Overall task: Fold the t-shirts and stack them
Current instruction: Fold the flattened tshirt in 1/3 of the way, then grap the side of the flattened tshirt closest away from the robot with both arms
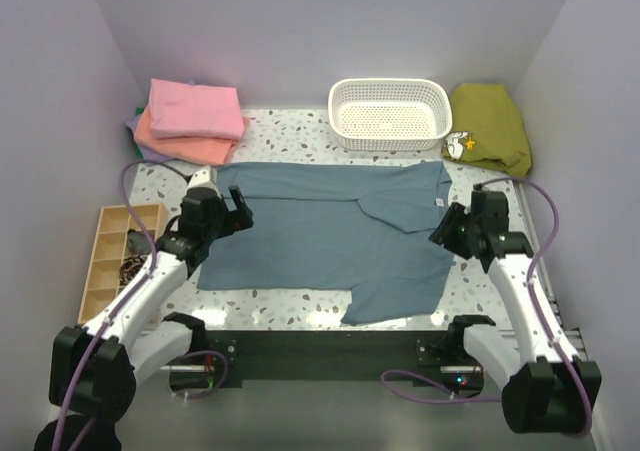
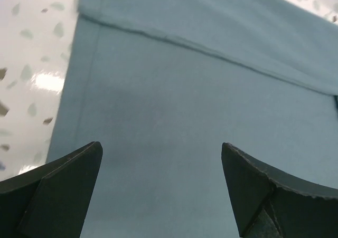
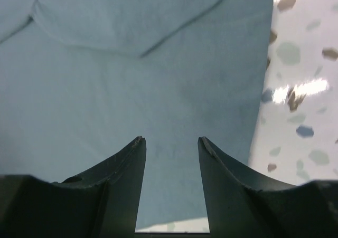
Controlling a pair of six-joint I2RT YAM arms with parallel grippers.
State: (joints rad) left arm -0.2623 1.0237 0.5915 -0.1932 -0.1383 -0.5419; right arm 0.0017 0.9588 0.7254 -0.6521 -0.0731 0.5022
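A dusty blue-grey t-shirt [image 1: 320, 226] lies spread over the middle of the table, partly folded, with a small white neck label at its right side. My left gripper [image 1: 238, 211] hovers over the shirt's left edge, open wide with only cloth [image 2: 174, 116] below. Over the shirt's right edge hangs my right gripper [image 1: 447, 233], open about halfway, nothing between its fingers; the blue cloth [image 3: 132, 79] lies beneath. At the back left sits a stack of folded t-shirts: pink [image 1: 195, 109] on top, salmon-orange [image 1: 180, 143] under it, a lavender edge at the bottom.
A white perforated basket [image 1: 390, 113] stands at the back middle. An olive-green garment [image 1: 490, 126] lies at the back right. A wooden compartment tray [image 1: 115, 256] sits at the left edge. The walls close in on both sides.
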